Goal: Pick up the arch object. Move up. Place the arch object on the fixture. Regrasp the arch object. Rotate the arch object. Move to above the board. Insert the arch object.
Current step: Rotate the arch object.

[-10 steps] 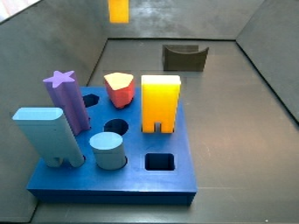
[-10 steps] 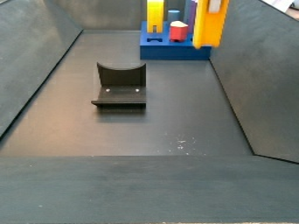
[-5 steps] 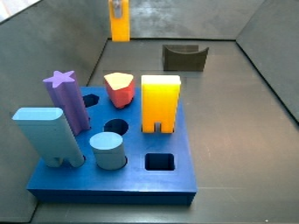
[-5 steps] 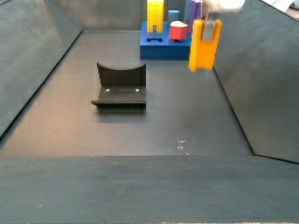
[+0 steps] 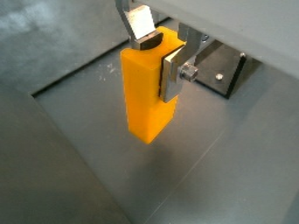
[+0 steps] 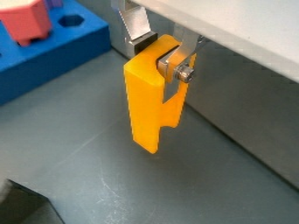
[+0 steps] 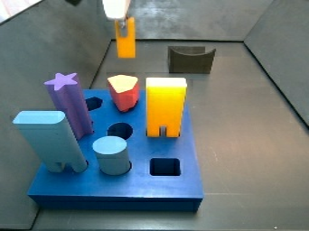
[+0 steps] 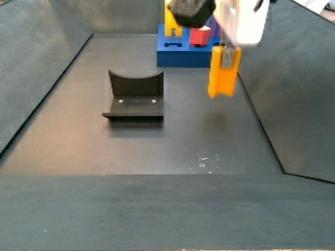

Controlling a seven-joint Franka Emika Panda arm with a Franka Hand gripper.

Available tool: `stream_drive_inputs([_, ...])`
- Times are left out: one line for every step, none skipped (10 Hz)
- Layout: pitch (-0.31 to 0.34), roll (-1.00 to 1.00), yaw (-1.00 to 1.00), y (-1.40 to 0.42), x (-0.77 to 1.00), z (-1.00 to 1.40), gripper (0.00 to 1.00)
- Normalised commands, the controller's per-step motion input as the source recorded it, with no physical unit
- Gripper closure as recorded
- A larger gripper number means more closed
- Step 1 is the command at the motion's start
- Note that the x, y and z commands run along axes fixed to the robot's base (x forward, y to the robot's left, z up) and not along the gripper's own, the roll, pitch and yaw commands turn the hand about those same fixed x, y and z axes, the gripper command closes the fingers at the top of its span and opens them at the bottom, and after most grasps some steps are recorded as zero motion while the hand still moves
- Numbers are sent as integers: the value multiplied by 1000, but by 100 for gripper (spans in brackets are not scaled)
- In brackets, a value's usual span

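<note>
My gripper (image 5: 156, 54) has its fingers clamped on the top end of the orange arch object (image 5: 149, 92); it hangs with its long axis vertical, legs pointing sideways, clear of the floor (image 8: 157, 147); in a side view it's to the right of the fixture (image 8: 135, 97), near the right wall.

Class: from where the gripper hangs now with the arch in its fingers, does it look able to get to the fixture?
Probably yes. The gripper holds the arch above bare floor, and nothing stands between it and the fixture.
</note>
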Motion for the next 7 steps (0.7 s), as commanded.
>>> stream_drive_inputs([-44,-201,-4,21,36,-762,100])
stream_drive_inputs([-42,-203,-3,19,34,-674,100])
stream_drive_inputs([-39,-208,-1,16,34,-501,100])
stream_drive_inputs([-36,-212,2,14,36,-375,100])
stream_drive_inputs([-23,-217,4,11,33,-221,100])
stream_drive_inputs([-23,-217,4,11,33,-221,100])
stream_drive_inputs([-10,-218,4,10,17,-223,100])
